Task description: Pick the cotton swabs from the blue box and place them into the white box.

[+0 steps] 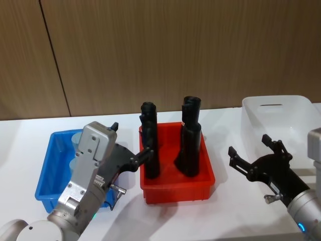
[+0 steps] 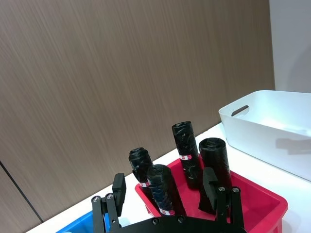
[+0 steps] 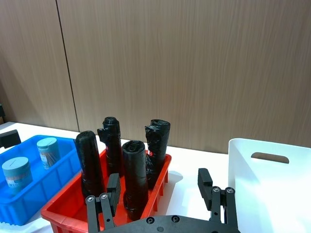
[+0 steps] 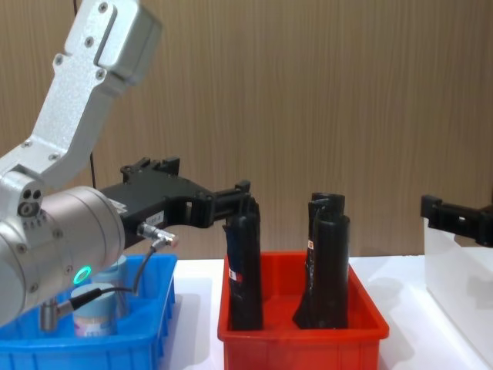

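Observation:
Two cotton swabs jars with pale lids stand in the blue box at the table's left. In the head view my left arm covers most of the blue box, and both jars peek out behind it. My left gripper hangs open and empty over the blue box's right side, its fingers pointing at the red bin. The white box stands at the far right. My right gripper is open and empty, just in front of and left of the white box.
A red bin holding several tall black wrapped rolls stands between the blue and white boxes. A wooden wall runs behind the white table. Bare tabletop lies between the red bin and the white box.

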{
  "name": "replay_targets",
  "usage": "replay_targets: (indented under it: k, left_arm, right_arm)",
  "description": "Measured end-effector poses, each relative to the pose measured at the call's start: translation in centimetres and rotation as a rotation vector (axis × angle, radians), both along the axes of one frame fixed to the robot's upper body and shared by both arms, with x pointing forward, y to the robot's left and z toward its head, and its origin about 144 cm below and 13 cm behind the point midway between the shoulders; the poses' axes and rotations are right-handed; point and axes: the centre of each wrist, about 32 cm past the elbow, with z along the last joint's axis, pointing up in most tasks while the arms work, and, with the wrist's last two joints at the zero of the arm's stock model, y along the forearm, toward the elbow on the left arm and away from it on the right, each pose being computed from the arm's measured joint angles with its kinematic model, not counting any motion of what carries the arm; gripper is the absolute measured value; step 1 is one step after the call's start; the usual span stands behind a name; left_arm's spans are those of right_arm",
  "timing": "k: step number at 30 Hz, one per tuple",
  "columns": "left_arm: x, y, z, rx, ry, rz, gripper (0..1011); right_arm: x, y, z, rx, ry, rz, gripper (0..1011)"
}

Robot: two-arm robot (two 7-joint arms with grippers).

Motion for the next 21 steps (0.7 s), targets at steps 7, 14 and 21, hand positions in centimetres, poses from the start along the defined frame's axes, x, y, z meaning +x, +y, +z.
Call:
replay_targets:
  k: [7,14,21]
  left_arm:
    - [0.06,0.05,-0.04,0.000,0.003,0.003,1004]
    - [0.43,0.41,-0.14,-0.003,0.020,0.026,1004]
    - [0.76,0.85,-0.23,-0.015,0.046,0.049,1004]
  right_arm:
    - [0.00,0.00,0.00,0.000,0.000,0.000,1002]
    - [0.00,0.00,0.00,0.000,0.000,0.000,1002]
    - [0.00,0.00,0.00,0.000,0.000,0.000,1002]
